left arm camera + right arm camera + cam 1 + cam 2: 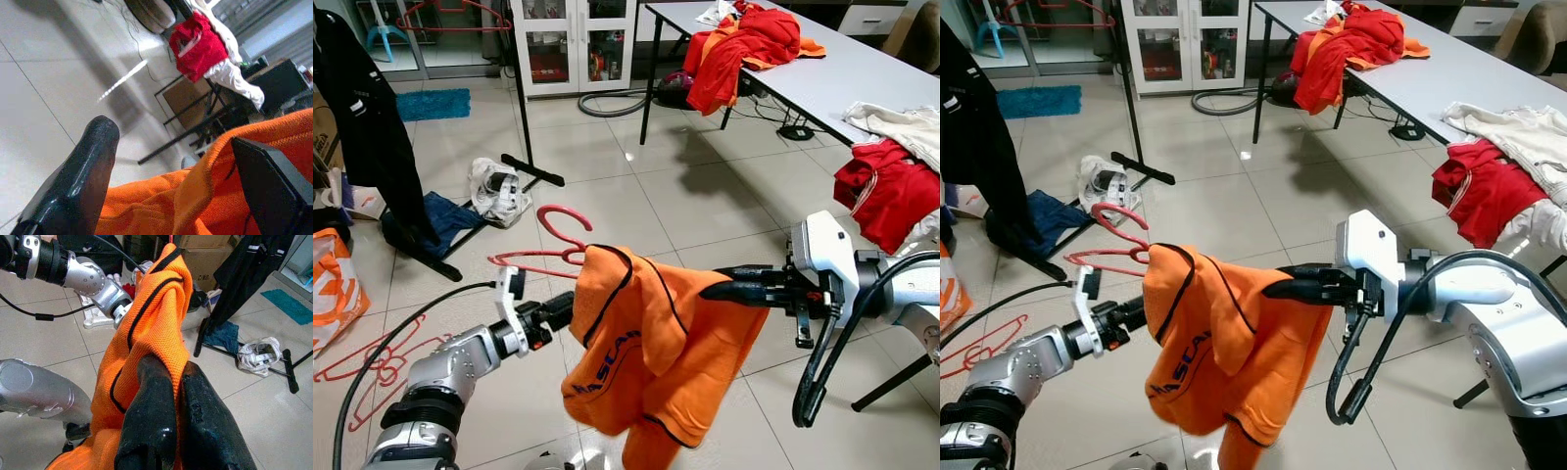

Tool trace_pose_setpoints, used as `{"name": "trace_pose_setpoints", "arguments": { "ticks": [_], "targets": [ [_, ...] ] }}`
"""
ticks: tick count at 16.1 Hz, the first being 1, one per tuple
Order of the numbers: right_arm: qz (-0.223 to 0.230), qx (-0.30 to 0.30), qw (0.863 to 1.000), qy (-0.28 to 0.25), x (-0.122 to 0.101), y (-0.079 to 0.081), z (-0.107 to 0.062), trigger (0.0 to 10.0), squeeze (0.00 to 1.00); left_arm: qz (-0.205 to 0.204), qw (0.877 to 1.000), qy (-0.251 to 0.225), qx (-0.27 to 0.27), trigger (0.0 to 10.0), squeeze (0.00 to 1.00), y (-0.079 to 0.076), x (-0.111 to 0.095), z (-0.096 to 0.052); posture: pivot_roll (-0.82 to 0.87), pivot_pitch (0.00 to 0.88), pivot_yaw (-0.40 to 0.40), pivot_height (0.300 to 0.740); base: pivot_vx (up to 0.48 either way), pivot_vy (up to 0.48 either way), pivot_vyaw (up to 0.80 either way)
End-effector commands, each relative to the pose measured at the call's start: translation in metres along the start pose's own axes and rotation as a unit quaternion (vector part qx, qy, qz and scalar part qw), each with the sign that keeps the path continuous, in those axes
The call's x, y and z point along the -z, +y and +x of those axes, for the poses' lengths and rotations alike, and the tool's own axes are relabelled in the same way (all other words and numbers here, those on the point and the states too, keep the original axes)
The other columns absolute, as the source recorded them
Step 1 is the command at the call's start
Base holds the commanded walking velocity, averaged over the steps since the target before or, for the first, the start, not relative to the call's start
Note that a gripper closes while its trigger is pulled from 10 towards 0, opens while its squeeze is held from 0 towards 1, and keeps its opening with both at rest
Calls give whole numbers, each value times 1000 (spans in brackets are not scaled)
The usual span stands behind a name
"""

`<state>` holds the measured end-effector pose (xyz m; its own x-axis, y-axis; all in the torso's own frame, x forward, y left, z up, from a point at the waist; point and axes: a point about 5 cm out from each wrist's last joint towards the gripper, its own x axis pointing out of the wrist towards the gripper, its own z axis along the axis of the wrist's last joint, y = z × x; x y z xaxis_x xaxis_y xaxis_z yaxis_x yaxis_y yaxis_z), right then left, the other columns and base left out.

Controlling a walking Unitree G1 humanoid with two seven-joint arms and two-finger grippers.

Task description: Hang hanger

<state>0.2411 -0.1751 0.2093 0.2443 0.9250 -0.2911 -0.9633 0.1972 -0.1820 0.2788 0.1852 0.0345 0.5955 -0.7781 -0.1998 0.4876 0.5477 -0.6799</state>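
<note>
Above the tiled floor (685, 196), an orange shirt (646, 343) on a red hanger (553, 250) hangs between both grippers. Right gripper (710, 290) fingers are clenched on the shirt; left gripper (570, 305) fingers grasp its other side. Beyond stand a clothes rack (524, 117) and a desk (862, 78) with red clothes (744, 44).

Ahead of you, bare floor tiles (705, 196) leave passing room between the rack's black pole (521, 88) and the table (862, 78). Red hangers (372, 367) (probably three) litter the floor at your left.
</note>
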Motion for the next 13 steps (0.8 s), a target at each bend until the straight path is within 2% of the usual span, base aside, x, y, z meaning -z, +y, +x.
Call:
{"name": "trace_pose_setpoints", "arguments": {
  "ticks": [1,5,7,10,13],
  "targets": [
    [-22,-9,1000,-16,-12,0,2,0,0,2,1000,23,9,10000,0,-4,7,4,-121,24,-50,740,0,0,0],
    [-24,-10,1000,-16,-12,-1,3,0,0,-4,999,30,26,10000,0,-9,12,10,-124,21,-49,740,0,0,0],
    [-18,2,1000,-5,-6,-3,-1,0,0,14,999,29,40,10000,0,-9,7,-1,-126,16,-48,740,0,0,0],
    [-14,9,1000,-1,-2,-5,-3,0,0,40,998,26,45,10000,0,-9,1,-7,-126,13,-48,740,0,0,0],
    [-15,3,1000,-8,-4,-4,1,0,0,46,998,41,34,10000,0,-10,3,1,-126,13,-48,740,0,0,0]
  ]
}}
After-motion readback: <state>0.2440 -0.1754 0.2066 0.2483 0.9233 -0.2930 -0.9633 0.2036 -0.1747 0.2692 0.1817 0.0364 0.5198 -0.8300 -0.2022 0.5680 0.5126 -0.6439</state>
